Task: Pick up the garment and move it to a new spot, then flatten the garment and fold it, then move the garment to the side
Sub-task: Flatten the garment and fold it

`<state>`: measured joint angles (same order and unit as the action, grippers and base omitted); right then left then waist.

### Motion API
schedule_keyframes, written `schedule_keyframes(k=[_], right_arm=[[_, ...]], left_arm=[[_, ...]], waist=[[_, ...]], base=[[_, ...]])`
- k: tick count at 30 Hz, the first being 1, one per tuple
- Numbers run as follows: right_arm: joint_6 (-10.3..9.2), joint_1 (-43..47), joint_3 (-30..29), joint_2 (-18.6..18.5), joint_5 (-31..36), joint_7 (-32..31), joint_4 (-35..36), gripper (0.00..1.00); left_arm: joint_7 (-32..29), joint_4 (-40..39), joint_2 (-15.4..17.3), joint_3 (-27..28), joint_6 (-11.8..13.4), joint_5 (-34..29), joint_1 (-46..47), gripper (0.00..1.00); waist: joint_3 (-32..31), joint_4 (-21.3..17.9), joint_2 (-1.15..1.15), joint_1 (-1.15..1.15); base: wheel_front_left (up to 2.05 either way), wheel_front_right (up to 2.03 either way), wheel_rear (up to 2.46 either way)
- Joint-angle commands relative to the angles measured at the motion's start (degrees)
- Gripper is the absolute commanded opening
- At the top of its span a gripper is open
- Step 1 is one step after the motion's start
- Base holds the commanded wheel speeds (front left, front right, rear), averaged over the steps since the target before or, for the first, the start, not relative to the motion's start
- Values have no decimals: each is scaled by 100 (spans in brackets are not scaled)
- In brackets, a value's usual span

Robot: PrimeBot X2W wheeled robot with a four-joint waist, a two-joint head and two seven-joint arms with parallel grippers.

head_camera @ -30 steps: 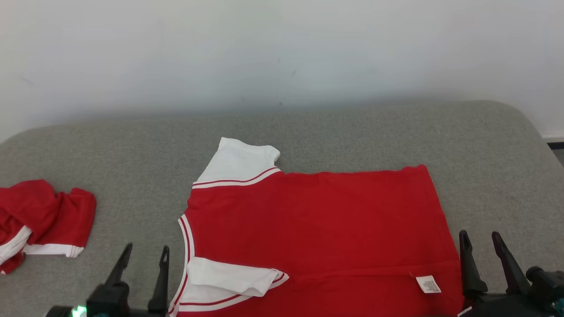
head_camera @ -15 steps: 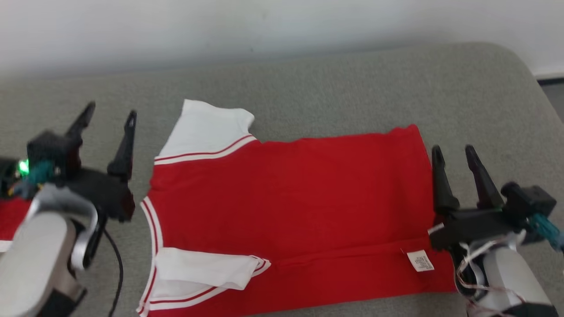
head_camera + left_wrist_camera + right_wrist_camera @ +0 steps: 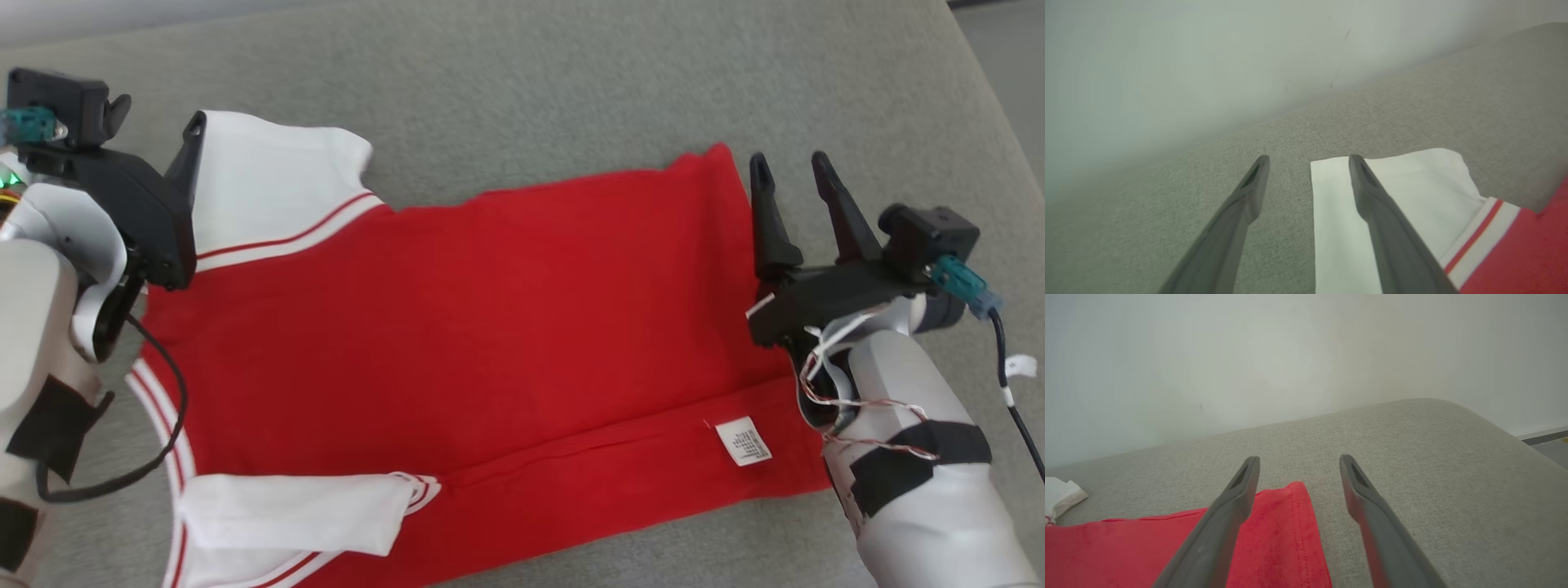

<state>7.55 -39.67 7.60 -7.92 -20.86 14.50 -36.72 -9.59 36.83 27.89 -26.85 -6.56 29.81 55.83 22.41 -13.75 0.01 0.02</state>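
left gripper (image 3: 159,114): was held wide open, nothing gripped, white sleeve (image 3: 269,180) under its right finger
right gripper (image 3: 789,159): was held open too, empty, garment (image 3: 490,327) hem under its left finger

Shirt (image 3: 490,327) is soft matt red cloth, sleeves (image 3: 269,180) white, same knit. Cushion (image 3: 531,98) under it is a coarse grey weave, kinda nubbly. Fingers (image 3: 1231,506) look like matt dark plastic, forearm (image 3: 939,523) shell smoother pale plastic with a bit of sheen. Wall (image 3: 1290,355) is plain matt.
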Motion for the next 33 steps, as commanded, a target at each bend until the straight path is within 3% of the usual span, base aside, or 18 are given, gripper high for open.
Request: schedule_keyframes(k=[1,13,14,16,31,32,33], right_arm=[[-9,-91,36,32,-34,31,-61,100],[-9,-457,360,35,-286,73,-357,100],[-9,-470,365,19,-287,73,-374,100],[-9,-506,409,1,-276,74,-425,100],[-9,-1460,913,-209,-734,-546,-1864,100],[-9,-1520,932,-213,-788,-681,-2001,99],[-9,-1581,1006,-219,-792,-791,-2107,85]], left_arm=[[-22,106,-8,-37,-9,10,116,100],[140,1591,-163,-342,-87,89,811,100],[189,1666,-180,-367,-90,83,837,77],[284,1787,-204,-428,-93,62,878,0],[1016,1690,-718,-928,-85,445,1242,0],[1024,1666,-755,-976,-85,479,1269,0],[1047,1649,-773,-1025,-86,518,1290,0]], waist=[[356,-330,-1,-2],[547,-572,-1,-2],[541,-561,-1,-2],[522,-522,-1,-2],[345,219,-1,-2],[351,272,-1,-2],[362,316,-1,-2]], base=[[0,0,0],[0,0,0],[0,0,0],[0,0,0],[0,0,0],[0,0,0],[0,0,0]])
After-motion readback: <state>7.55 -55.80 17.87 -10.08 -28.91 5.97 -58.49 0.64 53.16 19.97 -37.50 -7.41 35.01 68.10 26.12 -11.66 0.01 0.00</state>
